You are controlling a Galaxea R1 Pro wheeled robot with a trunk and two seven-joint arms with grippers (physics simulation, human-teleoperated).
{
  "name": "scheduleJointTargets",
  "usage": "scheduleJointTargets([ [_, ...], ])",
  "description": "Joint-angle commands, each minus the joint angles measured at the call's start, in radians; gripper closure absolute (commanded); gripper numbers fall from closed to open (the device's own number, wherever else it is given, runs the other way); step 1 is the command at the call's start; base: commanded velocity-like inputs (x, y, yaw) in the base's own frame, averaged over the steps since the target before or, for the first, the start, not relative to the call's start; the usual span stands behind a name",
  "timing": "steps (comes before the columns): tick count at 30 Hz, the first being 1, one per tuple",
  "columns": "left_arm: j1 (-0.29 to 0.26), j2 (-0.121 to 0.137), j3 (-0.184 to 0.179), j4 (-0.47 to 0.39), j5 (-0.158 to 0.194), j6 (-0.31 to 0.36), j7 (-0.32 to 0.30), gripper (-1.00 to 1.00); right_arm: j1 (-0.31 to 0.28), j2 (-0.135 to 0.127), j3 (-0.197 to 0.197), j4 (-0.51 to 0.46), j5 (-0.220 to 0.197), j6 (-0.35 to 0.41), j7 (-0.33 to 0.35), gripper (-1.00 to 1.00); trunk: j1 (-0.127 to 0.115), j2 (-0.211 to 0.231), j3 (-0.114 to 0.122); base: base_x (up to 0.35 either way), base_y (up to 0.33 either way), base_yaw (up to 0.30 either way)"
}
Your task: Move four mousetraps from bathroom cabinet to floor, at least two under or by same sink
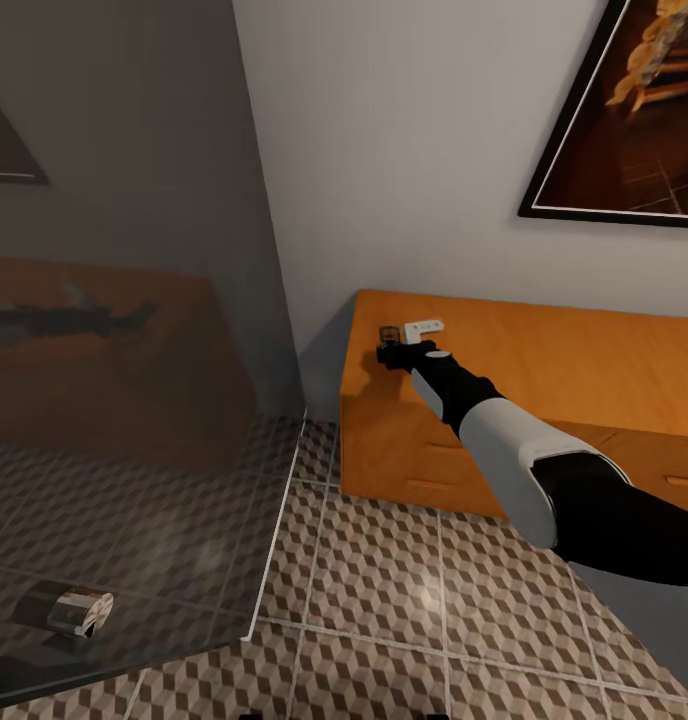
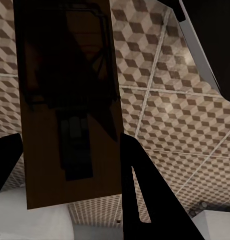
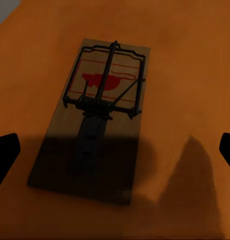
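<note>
One mousetrap [image 3: 97, 127], a tan board with a dark wire bar and a red mark, lies flat on the top of the orange-wood cabinet [image 1: 544, 360] near its left end [image 1: 388, 333]. My right gripper [image 1: 392, 354] hovers just over it, open, with a black fingertip at each side [image 3: 5, 152] and the trap between them untouched. Another mousetrap [image 2: 69, 110] stands close to the left wrist camera, clamped between the black fingers [image 2: 140, 190] of my left gripper [image 2: 72, 165], above the cube-patterned bathroom floor [image 2: 180, 105].
A glass panel [image 1: 134, 330] stands at the left, reflecting the cabinet. Behind it a short shiny cylinder [image 1: 74, 610] lies on the tiles. A framed picture [image 1: 624, 110] hangs above the cabinet. Cube-patterned floor tiles [image 1: 384, 600] spread in front.
</note>
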Motion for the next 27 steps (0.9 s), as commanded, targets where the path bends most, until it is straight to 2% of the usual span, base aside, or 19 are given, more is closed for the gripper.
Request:
scheduleJointTargets([
  [1, -0.001, -0.001, -0.008, 0.004, 0.01, -0.006, -0.005, 1.0, 0.0, 0.0, 0.007, 0.002, 0.001, 0.007, -0.005, -1.0, 0.0, -0.001, -0.001, 0.0, 0.0, 0.0],
  [27, -0.001, -0.001, -0.008, 0.004, 0.01, -0.006, -0.005, 1.0, 0.0, 0.001, 0.007, 0.019, 0.001, 0.007, -0.025, -1.0, 0.0, -0.001, -0.001, 0.0, 0.0, 0.0],
])
